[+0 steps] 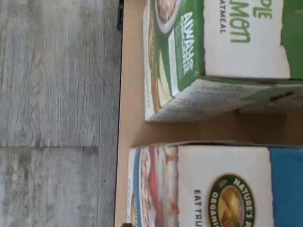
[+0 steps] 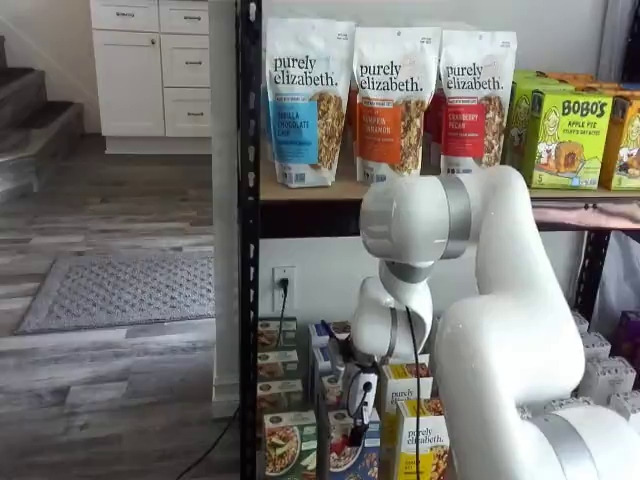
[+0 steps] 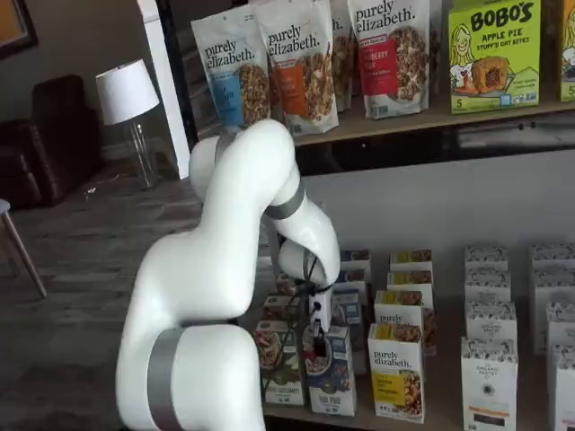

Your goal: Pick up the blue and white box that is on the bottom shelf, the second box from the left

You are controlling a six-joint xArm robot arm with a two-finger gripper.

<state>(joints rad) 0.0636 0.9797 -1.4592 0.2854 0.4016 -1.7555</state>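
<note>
Home interior w/ a mock grocery rack.
White cabinets (image 2: 155,65), stairs (image 2: 30,125), rug (image 2: 120,290), table lamp (image 3: 126,94); granola bags (image 2: 385,100) on steel-post rack (image 2: 248,240).

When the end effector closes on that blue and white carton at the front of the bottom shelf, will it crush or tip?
The small upright blue and white cardboard carton looks stiff-edged but thin-walled, so a hard squeeze may dent it. It is taller than it is deep, so a nudge could tip it toward the green-fronted carton close beside it. Probably light for its size.
</note>
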